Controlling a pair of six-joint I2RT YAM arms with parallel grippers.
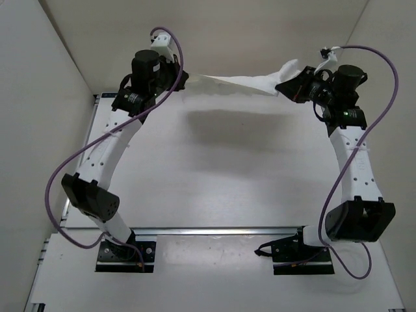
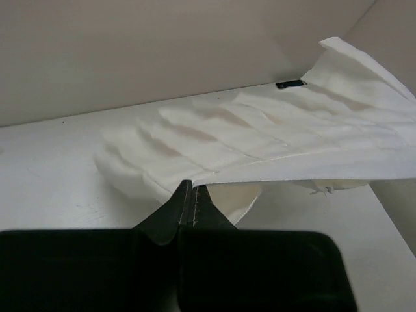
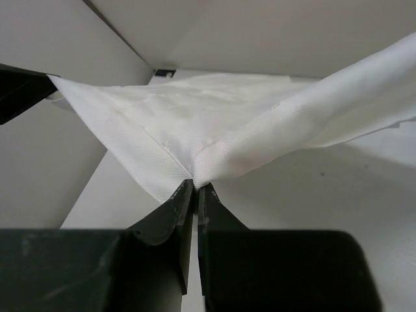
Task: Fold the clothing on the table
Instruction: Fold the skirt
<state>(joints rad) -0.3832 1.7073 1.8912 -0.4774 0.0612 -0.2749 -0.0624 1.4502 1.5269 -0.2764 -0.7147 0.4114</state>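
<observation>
Top external: clothing (image 1: 237, 83) taut between left end effector (image 1: 184, 79), right end effector (image 1: 287, 87), both clamping.

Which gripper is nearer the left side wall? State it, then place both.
Left. The left gripper, shut on the clothing's left end, is closer to the left side wall; the right gripper, shut on its right end, is across the table.

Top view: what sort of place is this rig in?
Probably a lab test cell, not a home: a white table with a metal rail, plain white walls boxing it in, and a left arm and right arm bolted at its near edge, clothing held between them.
</observation>
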